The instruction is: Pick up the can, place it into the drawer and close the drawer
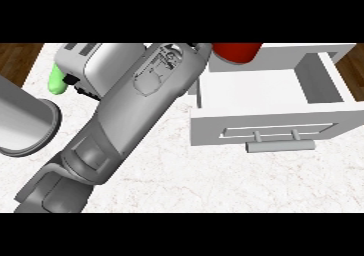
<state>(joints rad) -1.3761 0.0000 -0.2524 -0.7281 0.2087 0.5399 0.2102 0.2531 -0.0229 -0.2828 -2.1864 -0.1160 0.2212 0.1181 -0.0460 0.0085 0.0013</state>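
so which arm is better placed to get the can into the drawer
Left, likely. The left arm reaches to the can at the back of the open drawer; no right arm shows.

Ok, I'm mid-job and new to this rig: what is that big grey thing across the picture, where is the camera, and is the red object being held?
The camera sits at the robot's head and looks steeply down at a white marbled counter. The big grey shape is one forearm, reaching from the lower left up toward the open white drawer. Its hand is hidden behind the wrist, so whether it holds anything cannot be told; which arm it is cannot be told either. The red thing at the drawer's back edge is probably the can, only partly visible. The drawer's front has a bar handle. At left are a grey round container, a toaster-like appliance and a green object beside it.
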